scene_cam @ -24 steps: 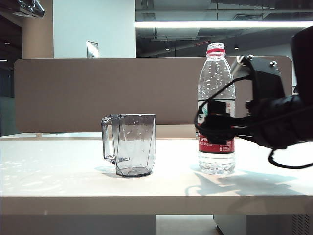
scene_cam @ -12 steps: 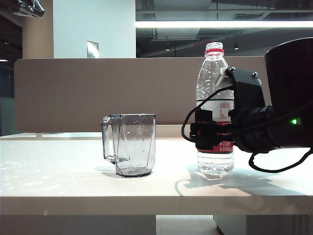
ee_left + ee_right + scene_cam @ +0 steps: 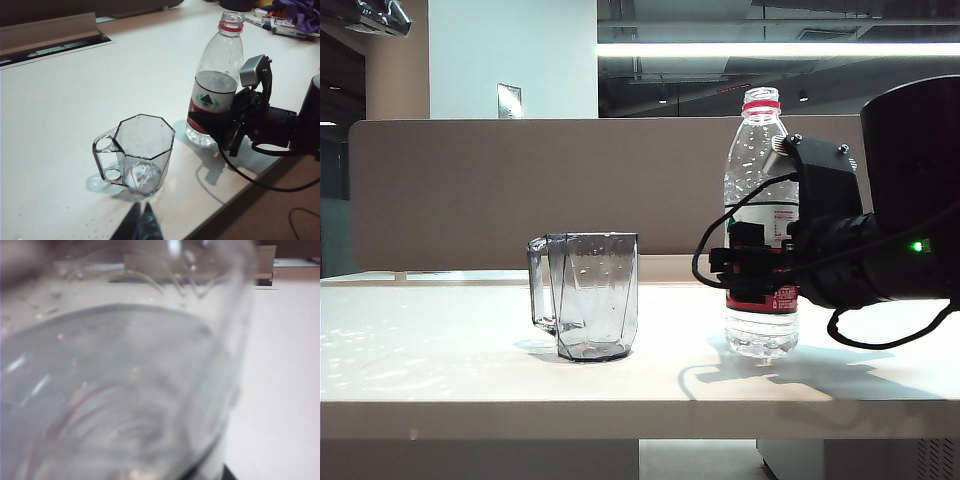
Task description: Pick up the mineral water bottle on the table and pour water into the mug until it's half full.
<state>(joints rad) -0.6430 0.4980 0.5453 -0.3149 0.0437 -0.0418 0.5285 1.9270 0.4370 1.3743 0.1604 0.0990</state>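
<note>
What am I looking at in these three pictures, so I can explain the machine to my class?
It is a two-armed robot. One camera faces the white table; one sits on each wrist. On the table stand a smoky-grey faceted transparent mug, apparently empty, and a tall clear plastic bottle with a red-and-white label, partly filled with water. The right end effector sits around the bottle's label, jaws closing; the bottle fills its camera. The left end effector hangs high up, away from the mug, jaws apparently together, holding nothing.

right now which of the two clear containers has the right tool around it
The bottle, the tall one with the red neck ring and red label. The right tool sits at its label; the mug stands alone, apart to the side.
</note>
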